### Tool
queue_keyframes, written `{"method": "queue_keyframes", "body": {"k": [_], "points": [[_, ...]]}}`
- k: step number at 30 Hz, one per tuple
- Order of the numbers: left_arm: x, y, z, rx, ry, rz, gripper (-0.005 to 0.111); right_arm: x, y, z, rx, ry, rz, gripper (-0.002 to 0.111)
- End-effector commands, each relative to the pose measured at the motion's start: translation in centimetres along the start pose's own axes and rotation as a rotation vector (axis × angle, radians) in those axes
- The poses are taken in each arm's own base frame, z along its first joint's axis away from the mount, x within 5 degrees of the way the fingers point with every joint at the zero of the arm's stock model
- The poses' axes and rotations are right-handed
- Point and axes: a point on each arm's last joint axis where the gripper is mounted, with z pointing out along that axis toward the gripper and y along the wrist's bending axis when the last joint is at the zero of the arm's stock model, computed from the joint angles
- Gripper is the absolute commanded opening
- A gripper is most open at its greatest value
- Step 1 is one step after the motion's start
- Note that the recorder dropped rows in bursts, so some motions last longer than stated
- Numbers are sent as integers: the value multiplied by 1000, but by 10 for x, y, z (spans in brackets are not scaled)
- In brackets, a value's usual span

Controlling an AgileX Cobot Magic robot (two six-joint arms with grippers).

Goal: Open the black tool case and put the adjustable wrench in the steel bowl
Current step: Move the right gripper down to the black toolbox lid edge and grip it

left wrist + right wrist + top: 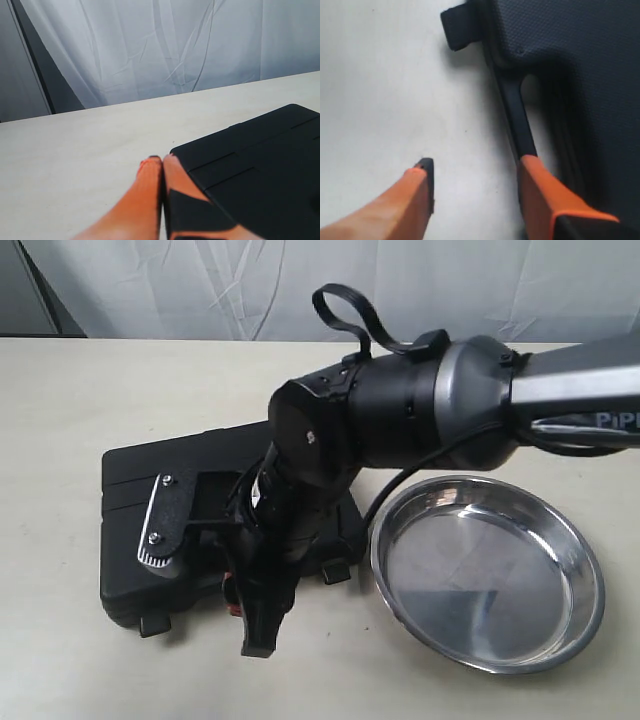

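The black tool case [150, 475] lies flat on the table with its lid down, so the adjustable wrench is hidden. My right arm reaches across the case. Its gripper [250, 615] points down at the front edge, between the two latches [155, 623] [336, 571]. In the right wrist view this gripper [476, 165] is open. One finger [535, 185] rests by the case's handle bar [517, 115], the other hangs over bare table. The empty steel bowl [488, 570] sits right of the case. My left gripper [162, 159] is shut on nothing near a corner of the case [260, 165]; the exterior view does not show it.
The beige table [60, 400] runs back to a white curtain [300, 280]. A black cable [345, 305] loops above the right arm's wrist. The arm's silver wrist camera [160, 520] hangs over the lid. The bowl's rim lies close to the case's right end.
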Motion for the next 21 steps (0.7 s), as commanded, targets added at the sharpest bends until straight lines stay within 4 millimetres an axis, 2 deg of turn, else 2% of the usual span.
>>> {"method": "queue_keyframes", "body": {"k": [1,8,14,16,17,19,21], "points": [[-1,0,0,1,-4,-2,0,-2,-7,9,64,-8,-55,52],[-1,0,0,1,-4,-2,0,7,-11,28,68,70,-120,46],[-1,0,0,1,-4,-2,0,7,-15,43,94,58,-125,44],[-1,0,0,1,-4,-2,0,7,-15,45,97,55,-125,30],[-1,0,0,1,-4,-2,0,7,-15,46,99,54,-125,15],[-1,0,0,1,-4,-2,0,7,-16,46,102,51,-122,0],[-1,0,0,1,-4,-2,0,7,-16,46,102,51,-122,1]]}}
